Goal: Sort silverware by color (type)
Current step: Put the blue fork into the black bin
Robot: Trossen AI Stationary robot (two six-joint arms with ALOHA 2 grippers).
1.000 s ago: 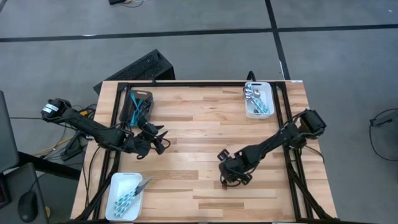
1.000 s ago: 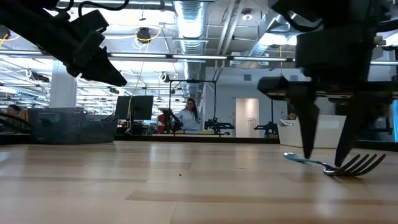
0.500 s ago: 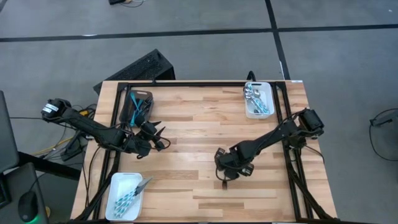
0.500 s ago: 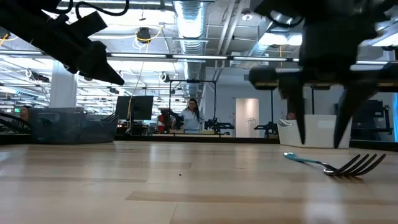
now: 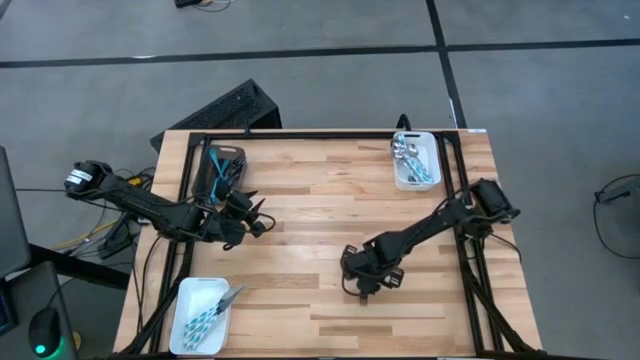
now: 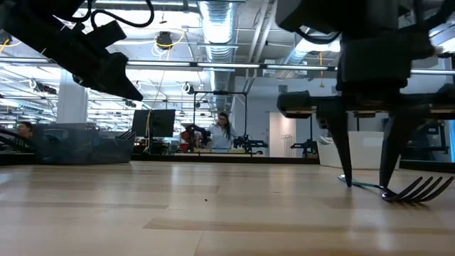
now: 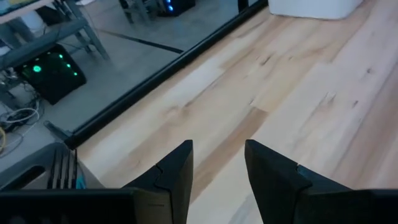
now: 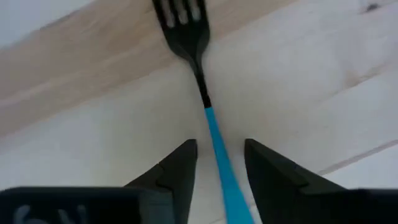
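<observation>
Pale butcher-block planks made up the table, its boards running lengthwise with visible seams and a matte grain. Only the low view reached past it, into a bright hall of ceiling ducts and monitors where a person sat far off.

From above, the right gripper was down at the near middle of the table, hiding what lay under it. The right wrist view showed it: a fork lay flat on the wood, dark metal tines and neck running into a thin teal handle that passed between the two dark fingers. The jaws stood parted, one on each side of the handle with wood showing between, not pinching it. The low view showed the fingertips down at the tabletop beside the curved tines.

The left gripper hung above bare boards near the dark grey tray, which held teal-handled pieces. Its wrist view showed its wedge-shaped fingers apart and empty.

Two white rectangular trays appeared fully only from above: the far right one held shiny spoons with blue handles, and the near left one held striped teal pieces.
</observation>
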